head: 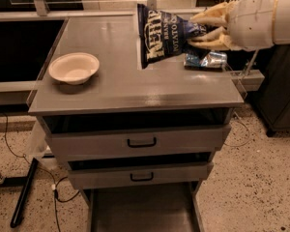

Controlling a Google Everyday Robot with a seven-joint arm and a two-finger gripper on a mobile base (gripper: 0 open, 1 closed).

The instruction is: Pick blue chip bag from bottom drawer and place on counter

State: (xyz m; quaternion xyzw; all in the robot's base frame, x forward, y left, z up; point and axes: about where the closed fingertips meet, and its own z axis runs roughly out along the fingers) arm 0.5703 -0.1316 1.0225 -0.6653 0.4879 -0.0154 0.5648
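Camera view shows my gripper at the right side, above the counter. Its pale fingers are closed on the right edge of the blue chip bag. The bag hangs tilted over the back part of the counter; I cannot tell if its lower corner touches the surface. A small shiny can lies just under my gripper. A white bowl stands on the left part. The bottom drawer is pulled out.
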